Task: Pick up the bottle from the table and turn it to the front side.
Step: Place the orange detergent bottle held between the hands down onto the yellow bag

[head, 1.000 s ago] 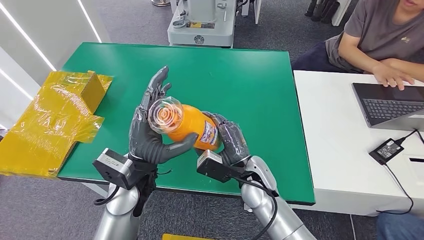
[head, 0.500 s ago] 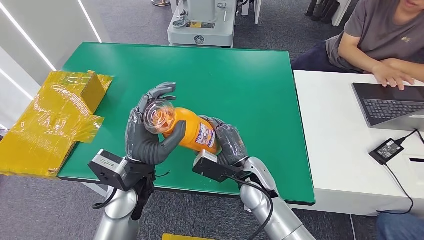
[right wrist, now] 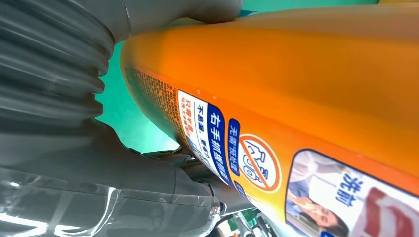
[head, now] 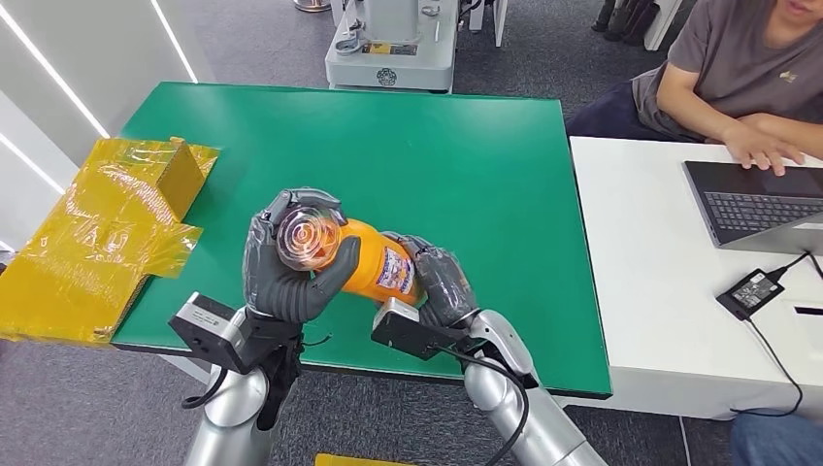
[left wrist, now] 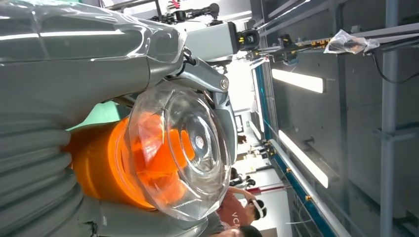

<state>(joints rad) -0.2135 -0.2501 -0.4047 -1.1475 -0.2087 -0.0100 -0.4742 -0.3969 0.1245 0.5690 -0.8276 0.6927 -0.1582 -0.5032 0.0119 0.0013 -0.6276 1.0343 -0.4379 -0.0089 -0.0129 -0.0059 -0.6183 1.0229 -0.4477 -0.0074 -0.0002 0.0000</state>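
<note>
**Bottle held aloft between both hands, mid-turn**

Orange bottle (head: 374, 260) up off the green table (head: 466, 165), tilted cap end up above its near edge, clear cap (head: 308, 233) pointing toward the camera. Left hand (head: 281, 267) wrapped around the cap end, fingers curled over the top and thumb under the neck. Right hand (head: 442, 282) clasped on the far, base end, label (head: 398, 269) showing between the two. Close up from the right wrist, printed label (right wrist: 237, 158) running along the orange body (right wrist: 306, 64).

Judged risks from here:
- Slipping on the smooth clear cap during rotation, since that grip sits on a rounded surface.
- Opposing twist from two hands at once, jamming or popping the bottle loose.
- Letting go one-handed with a weak hold, dropping it past the near table edge to the floor.
- Stopping the turn with the label off-centre.

Yellow wrapped box (head: 107, 233) well apart at the left; person (head: 738, 68) at a laptop (head: 757, 199) far right.
</note>
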